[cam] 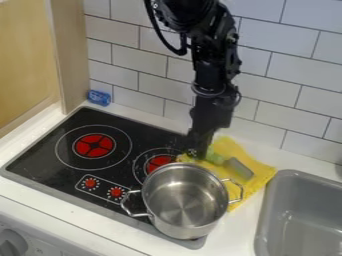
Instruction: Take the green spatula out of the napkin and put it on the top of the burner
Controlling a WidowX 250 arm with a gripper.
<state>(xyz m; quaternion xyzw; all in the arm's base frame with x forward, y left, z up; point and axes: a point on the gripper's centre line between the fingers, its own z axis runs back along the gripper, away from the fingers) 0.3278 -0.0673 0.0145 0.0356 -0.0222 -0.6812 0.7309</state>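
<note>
the green spatula (239, 169) lies on the yellow napkin (259, 169), between one and two o'clock from the pot (185, 200). the end effector (194, 151) hangs near its handle, at the pot's twelve (can't tell if open, closed or gripping); the right burner (159, 162) sits at eleven.

Your gripper (194, 151) is black. Right by its jaws, you see a yellow napkin (256, 183) and a spatula (238, 168), green with a grey end. Near the jaws, the pot (184, 200) is silver, and the black stove (143, 132) has red burners (94, 145) in white rings. Behind the jaws, the tiles (277, 80) are white with thin dark lines.
</note>
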